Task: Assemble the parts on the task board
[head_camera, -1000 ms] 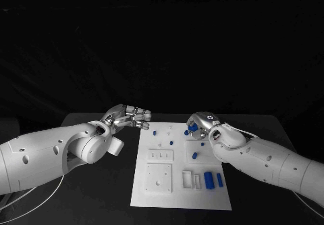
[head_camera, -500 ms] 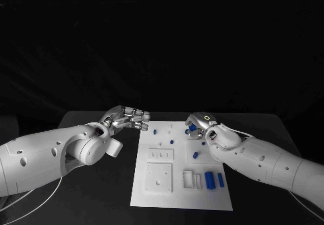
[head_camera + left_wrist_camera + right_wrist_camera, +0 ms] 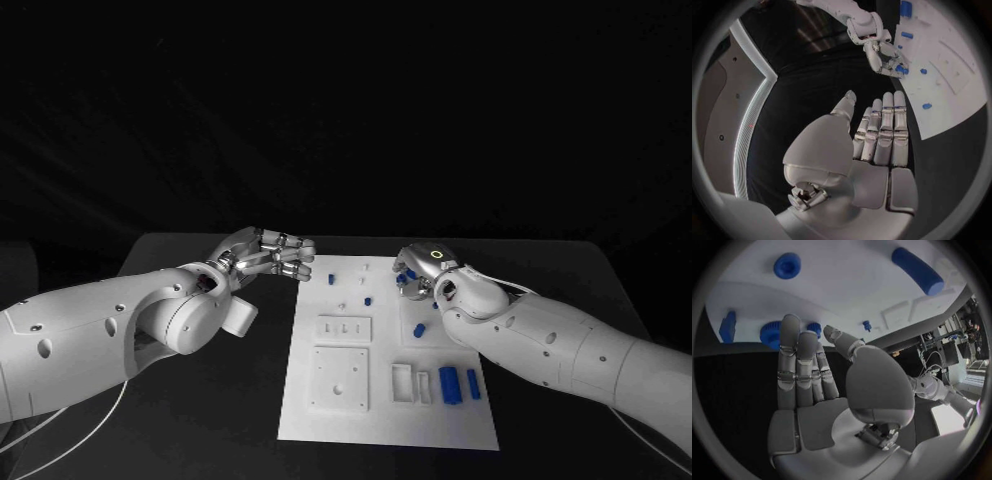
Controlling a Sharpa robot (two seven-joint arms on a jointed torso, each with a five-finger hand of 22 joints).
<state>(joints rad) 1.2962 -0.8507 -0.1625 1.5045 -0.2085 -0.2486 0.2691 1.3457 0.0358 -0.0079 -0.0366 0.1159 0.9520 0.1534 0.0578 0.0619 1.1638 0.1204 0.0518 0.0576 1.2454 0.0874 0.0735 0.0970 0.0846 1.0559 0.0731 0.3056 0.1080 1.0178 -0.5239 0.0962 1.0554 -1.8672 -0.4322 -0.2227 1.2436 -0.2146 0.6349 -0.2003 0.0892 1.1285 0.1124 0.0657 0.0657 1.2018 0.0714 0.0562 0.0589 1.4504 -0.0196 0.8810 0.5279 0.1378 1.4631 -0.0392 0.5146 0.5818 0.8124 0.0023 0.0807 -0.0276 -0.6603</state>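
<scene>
Since the earlier frames the right hand (image 3: 421,270) has been drawn slightly back along the task board's (image 3: 387,420) far right edge; no part appears to have been lifted. Its fingers are seen extended in the right wrist view, tips at a blue gear-like part (image 3: 772,334), nothing gripped. The left hand (image 3: 267,252), empty and loosely curled, hovers beside the far left corner.
</scene>
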